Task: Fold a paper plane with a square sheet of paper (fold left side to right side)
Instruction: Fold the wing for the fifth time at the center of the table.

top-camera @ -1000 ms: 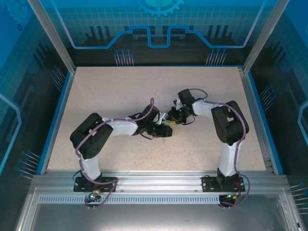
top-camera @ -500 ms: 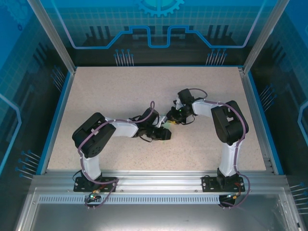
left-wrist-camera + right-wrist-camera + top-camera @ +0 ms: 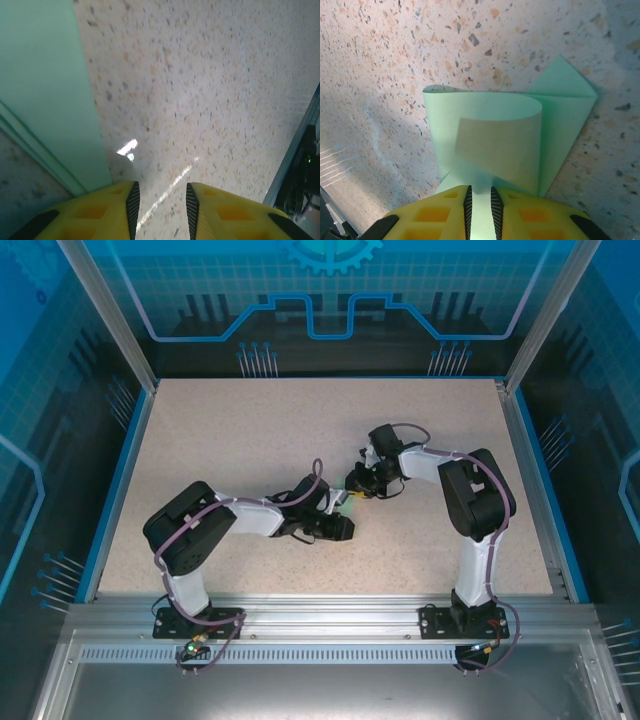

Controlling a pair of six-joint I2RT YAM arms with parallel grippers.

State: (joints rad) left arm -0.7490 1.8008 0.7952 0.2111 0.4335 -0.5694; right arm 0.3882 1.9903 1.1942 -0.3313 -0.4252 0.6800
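Mint-green paper sheet [image 3: 490, 135] lies partly folded on the speckled desk [image 3: 395, 60], its curled flap just ahead of our right fingers [image 3: 479, 197], which stand slightly apart over its near part. Our left fingers [image 3: 160, 195] stand slightly spread over bare desk, gripping nothing, the sheet just to their left.

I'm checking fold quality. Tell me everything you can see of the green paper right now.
The paper is thin, plain, pale mint-green, already partly folded. One flap curls over in a loose roll, uncreased; a pointed corner lies flat beside it. It rests on the speckled table, unpinched, with the right tool's parted fingertips at it.
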